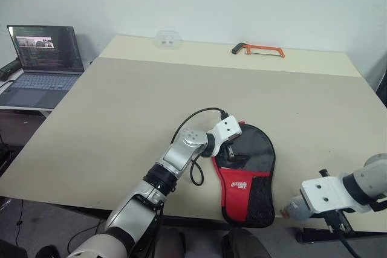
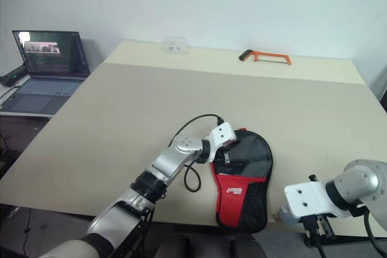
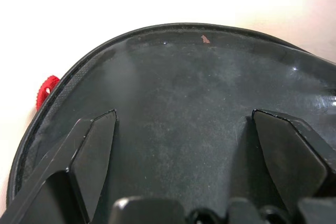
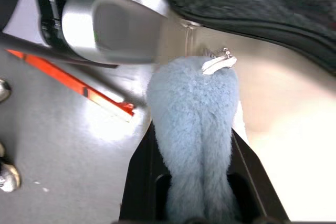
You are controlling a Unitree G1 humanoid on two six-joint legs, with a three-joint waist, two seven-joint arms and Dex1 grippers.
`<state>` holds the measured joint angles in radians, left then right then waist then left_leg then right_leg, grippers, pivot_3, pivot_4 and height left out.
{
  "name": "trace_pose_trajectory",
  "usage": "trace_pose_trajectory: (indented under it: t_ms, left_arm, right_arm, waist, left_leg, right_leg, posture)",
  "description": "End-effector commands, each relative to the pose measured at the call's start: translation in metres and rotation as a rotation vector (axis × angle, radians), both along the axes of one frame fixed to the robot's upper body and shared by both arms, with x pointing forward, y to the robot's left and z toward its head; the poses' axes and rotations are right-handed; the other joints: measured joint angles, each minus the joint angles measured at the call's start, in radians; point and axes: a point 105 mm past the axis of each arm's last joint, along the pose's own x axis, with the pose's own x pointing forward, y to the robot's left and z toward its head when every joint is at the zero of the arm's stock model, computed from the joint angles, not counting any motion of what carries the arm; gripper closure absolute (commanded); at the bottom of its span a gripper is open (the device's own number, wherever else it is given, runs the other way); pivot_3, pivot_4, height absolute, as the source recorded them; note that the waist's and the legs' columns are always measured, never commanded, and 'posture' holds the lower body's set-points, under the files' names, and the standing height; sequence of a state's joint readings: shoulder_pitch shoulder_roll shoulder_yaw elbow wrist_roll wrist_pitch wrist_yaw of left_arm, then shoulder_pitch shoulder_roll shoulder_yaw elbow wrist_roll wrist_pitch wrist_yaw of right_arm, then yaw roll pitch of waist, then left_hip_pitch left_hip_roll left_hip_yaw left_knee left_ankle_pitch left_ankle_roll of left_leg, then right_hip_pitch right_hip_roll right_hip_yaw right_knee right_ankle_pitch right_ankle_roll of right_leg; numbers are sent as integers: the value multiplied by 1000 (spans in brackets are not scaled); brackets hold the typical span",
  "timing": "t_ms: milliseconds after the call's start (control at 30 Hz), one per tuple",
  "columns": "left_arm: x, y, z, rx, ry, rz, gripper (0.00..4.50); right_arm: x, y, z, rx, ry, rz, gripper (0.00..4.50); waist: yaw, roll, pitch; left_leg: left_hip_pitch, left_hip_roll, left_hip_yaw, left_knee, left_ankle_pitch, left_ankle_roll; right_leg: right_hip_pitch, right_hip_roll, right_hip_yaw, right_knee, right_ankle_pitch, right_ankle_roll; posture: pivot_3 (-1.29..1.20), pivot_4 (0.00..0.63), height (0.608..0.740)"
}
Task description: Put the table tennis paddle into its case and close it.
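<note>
Case (image 1: 249, 173) lies at the table's (image 1: 121, 125) near edge, paddle seemingly inside; left fingers (image 3: 97, 153) spread wide on it, right fingers (image 4: 144, 182) pinch its plush ball (image 4: 193, 129); zipping seems left

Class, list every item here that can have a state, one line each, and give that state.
Case: lying flat at the table's near edge.
Plush ball: squeezed between the right gripper's fingers.
Left gripper: open, over the case.
Right gripper: shut on the plush ball.
Laptop: lid up, screen lit.
</note>
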<state>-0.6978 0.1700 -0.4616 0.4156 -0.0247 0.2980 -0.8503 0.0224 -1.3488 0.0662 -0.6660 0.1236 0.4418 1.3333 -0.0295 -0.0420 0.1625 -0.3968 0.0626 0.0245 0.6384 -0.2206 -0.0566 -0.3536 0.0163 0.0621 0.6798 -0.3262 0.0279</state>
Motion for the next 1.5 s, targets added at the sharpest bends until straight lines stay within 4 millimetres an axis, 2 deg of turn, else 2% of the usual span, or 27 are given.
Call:
trace_pose_trajectory:
  t_ms: [33, 67, 133, 267, 400, 500, 633, 733, 833, 933, 1000, 1100, 1233, 1367, 1500]
  left_arm:
    - [-2, 24, -46, 156, 88, 72, 0]
    - [-2, 24, -45, 155, 88, 73, 0]
    - [-2, 26, -45, 152, 86, 78, 0]
    - [0, 31, -41, 145, 77, 88, 0]
    - [2, 37, -23, 94, 61, 84, 0]
    - [3, 46, -2, 41, 34, 56, 0]
    - [4, 69, 33, -11, -23, 28, 0]
    - [6, 95, 53, -4, -66, 44, 0]
    - [2, 107, 67, 2, -97, 38, 0]
    - [-2, 133, 103, -57, -125, 58, 0]
    - [-12, 152, 125, -98, -112, 46, 0]
    - [-37, 162, 142, -129, -53, -30, 0]
    - [-62, 181, 159, -145, -7, -49, 0]
    - [-73, 196, 162, -120, 31, -6, 0]
    - [-71, 217, 164, -84, 32, 74, 0]
  right_arm:
    - [8, 0, -3, -15, -46, 19, 4143]
    - [10, -2, -8, -33, -52, 20, 4143]
    - [8, -6, -15, -50, -32, 28, 3431]
    - [3, -8, -16, -39, 22, 37, 2284]
    - [3, -18, -8, -53, 52, 57, 938]
    - [10, -27, 6, -49, 49, 44, 42]
    - [21, -44, 34, -28, 34, 2, 42]
    - [38, -60, 60, -6, -37, -46, 42]
    - [49, -72, 76, 45, -60, -111, 42]
    - [76, -72, 106, 268, -130, -243, 42]
    - [92, -72, 119, 414, -142, -330, 42]
    - [100, -86, 125, 555, -113, -432, 42]
    - [93, -107, 128, 634, -101, -516, 42]
    - [89, -127, 131, 670, -117, -600, 42]
    - [81, -136, 127, 638, -103, -640, 42]
  waist:
    - [0, 1, 0]
    - [0, 0, 0]
    - [0, 0, 0]
    - [-1, 1, -1]
    - [-3, 1, -1]
    - [-5, 3, 1]
    - [-4, 8, 8]
    - [-5, 9, 15]
    - [-2, 10, 17]
    - [-3, 9, 19]
    - [-7, 9, 20]
    - [-6, 10, 20]
    - [3, 15, 23]
    - [2, 17, 24]
    - [-3, 17, 25]
  left_leg:
    - [0, 0, 0, 0, 0, 0]
    - [0, 0, 0, 0, 0, 0]
    - [0, 0, 0, 0, 0, 0]
    - [1, 0, 0, 0, 0, 0]
    - [1, 0, 1, 0, 0, 0]
    - [1, 0, 1, -2, 0, 0]
    - [-1, 0, 2, -3, 0, 0]
    - [-2, 0, 2, -3, 0, 0]
    - [-4, 0, 3, -4, 0, 0]
    - [-6, 0, 4, -5, 0, 0]
    - [-12, 0, 5, -5, 0, 0]
    - [-14, 2, 3, -6, 0, 0]
    - [-21, 2, 4, -8, 0, 0]
    - [-22, 2, 4, -7, 0, 0]
    - [-20, 1, 6, -6, 0, 0]
  right_leg:
    - [0, 0, 0, 0, 0, 0]
    - [0, 0, 0, 0, 0, 0]
    - [0, 0, 0, 0, 0, 0]
    - [0, 0, 1, 0, 0, 0]
    - [0, 0, 1, 0, 0, 0]
    - [-1, 0, 2, 0, 0, 0]
    - [-3, 0, 3, 0, 0, 0]
    - [-6, 0, 4, 1, 0, 0]
    - [-9, -1, 5, 1, 1, -1]
    - [-11, -2, 6, 1, 3, -4]
    - [-19, -1, 7, 2, 3, -5]
    - [-22, -1, 6, 1, 3, -5]
    - [-29, -2, 6, 1, 2, -6]
    - [-30, -4, 6, 2, 1, -5]
    - [-30, -3, 6, 6, 1, -5]
  posture:
    - [0, 150, 740]
    - [0, 150, 740]
    - [0, 150, 740]
    - [0, 150, 740]
    - [0, 150, 740]
    - [0, 150, 740]
    - [0, 150, 740]
    - [0, 150, 740]
    - [0, 150, 740]
    - [0, 150, 740]
    - [0, 150, 740]
    - [0, 150, 740]
    - [0, 150, 740]
    - [0, 150, 740]
    - [0, 150, 740]
